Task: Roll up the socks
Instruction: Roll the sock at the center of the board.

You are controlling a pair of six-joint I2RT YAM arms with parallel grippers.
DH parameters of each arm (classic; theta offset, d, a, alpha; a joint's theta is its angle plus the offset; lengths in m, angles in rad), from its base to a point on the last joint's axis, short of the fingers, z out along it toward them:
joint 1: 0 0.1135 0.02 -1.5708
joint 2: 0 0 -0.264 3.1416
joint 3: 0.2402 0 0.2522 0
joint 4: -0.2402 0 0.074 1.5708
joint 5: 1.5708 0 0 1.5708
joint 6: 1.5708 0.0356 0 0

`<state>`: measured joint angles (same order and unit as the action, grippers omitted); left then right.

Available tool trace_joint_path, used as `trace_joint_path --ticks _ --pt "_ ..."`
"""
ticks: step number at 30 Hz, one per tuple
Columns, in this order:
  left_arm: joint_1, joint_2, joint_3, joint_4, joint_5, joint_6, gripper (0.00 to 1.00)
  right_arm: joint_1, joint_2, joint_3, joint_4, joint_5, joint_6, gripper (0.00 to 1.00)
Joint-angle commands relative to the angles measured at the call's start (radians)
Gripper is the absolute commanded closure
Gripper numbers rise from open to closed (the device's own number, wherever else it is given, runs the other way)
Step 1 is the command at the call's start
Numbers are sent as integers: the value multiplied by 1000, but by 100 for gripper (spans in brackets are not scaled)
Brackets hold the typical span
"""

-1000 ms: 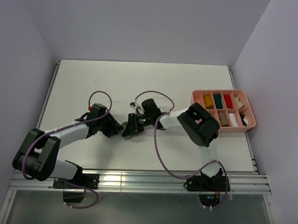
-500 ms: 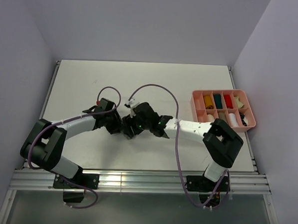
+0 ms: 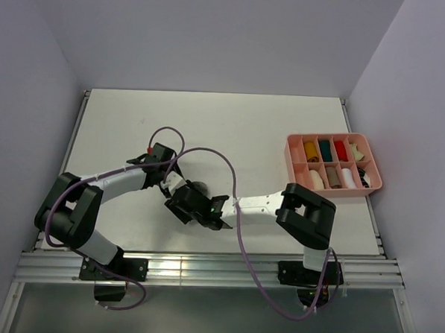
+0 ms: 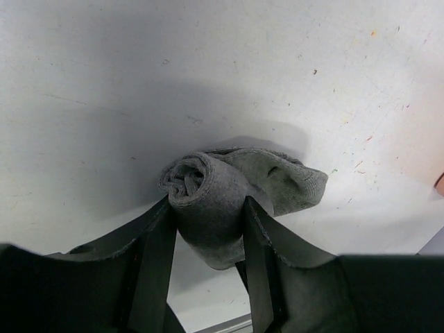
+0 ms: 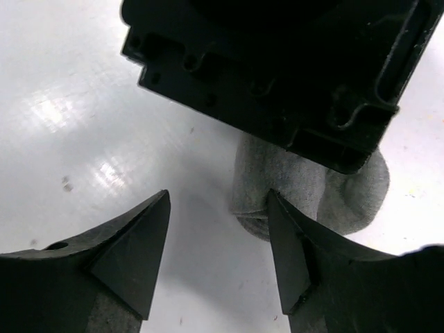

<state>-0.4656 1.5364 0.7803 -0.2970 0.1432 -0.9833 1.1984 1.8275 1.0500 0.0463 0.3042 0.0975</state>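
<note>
— Both claws have stayed in about the same place over the table, left of middle. Left claw (image 4: 207,208) pinches the grey sock (image 4: 236,194), rolled, with a loose tail sticking out.
— That tail could unwind if the pinch slackens. Right claw (image 5: 218,208), spread and empty, sits just beside the roll; closing could knock the left claw's housing.
— From above the arms all but hide the sock; what fills the pink tray (image 3: 333,192) is too small to identify.

Both arms angled inward, wrists low and close together; left claw (image 4: 207,205) pinching grey sock (image 4: 232,182), right claw (image 5: 218,198) fingers spread apart.
</note>
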Motion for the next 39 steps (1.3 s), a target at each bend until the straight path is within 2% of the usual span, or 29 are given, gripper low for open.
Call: trace_joint_path --ticks 1,7,11,16,21,34,35,37,38,39 --pt "-11 30 -13 -91 -31 48 54 -5 68 33 -8 189 -24 35" --pt "-15 34 -7 -102 -27 58 55 -3 121 4 -3 277 -5 37" --pt "-15 47 5 -113 -28 69 55 3 3 -64 61 190 -30 37" --pt "-15 67 19 -125 -25 74 55 6 -83 -39 60 187 -76 36" --pt "-16 79 39 -142 -22 72 55 6 -27 -4 53 181 -127 36" --pt "-18 110 66 -162 -2 71 55 13 111 15 101 142 -139 37" --pt "-19 111 66 -157 2 67 55 16 118 18 101 144 -142 39" --pt "-21 113 60 -153 12 64 54 23 131 22 107 153 -145 52" --pt "-21 110 59 -148 13 60 54 23 133 16 112 150 -140 60" --pt "-21 107 56 -145 15 55 52 23 133 10 124 148 -137 74"
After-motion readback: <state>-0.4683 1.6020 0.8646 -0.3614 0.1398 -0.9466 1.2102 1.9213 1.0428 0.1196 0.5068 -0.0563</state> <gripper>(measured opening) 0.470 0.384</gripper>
